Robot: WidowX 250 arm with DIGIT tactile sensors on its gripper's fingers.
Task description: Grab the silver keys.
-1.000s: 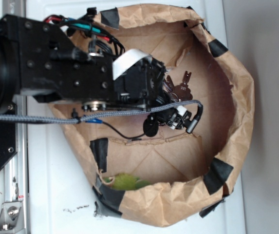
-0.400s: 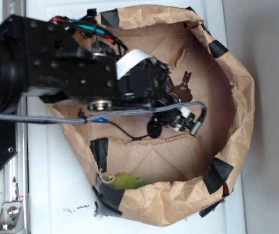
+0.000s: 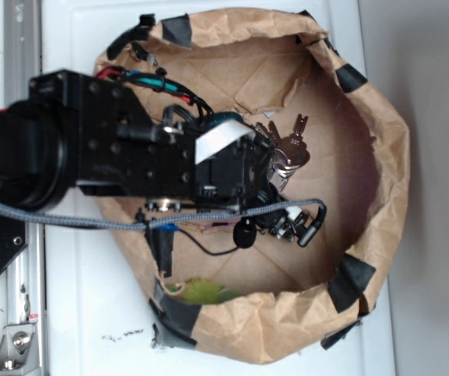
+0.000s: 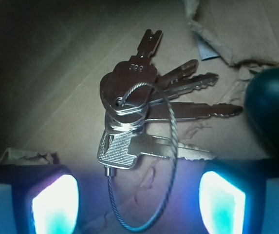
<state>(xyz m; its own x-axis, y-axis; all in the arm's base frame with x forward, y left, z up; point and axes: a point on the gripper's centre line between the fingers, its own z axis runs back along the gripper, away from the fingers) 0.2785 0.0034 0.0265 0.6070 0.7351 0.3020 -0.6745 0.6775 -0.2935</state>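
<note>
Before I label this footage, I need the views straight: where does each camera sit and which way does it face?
Exterior: overhead, looking down into the crumpled brown paper bag; black arm and claw show.
Wrist: on the arm, facing the bag floor; two glowing fingertips show.
Shared: the bunch of silver metal keys on a wire ring.

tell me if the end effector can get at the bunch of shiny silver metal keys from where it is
Probably yes. The end effector is open, its pads either side of the wire ring, and the bunch of shiny silver metal keys lies uncovered on the brown paper just ahead, nothing between them.
</note>
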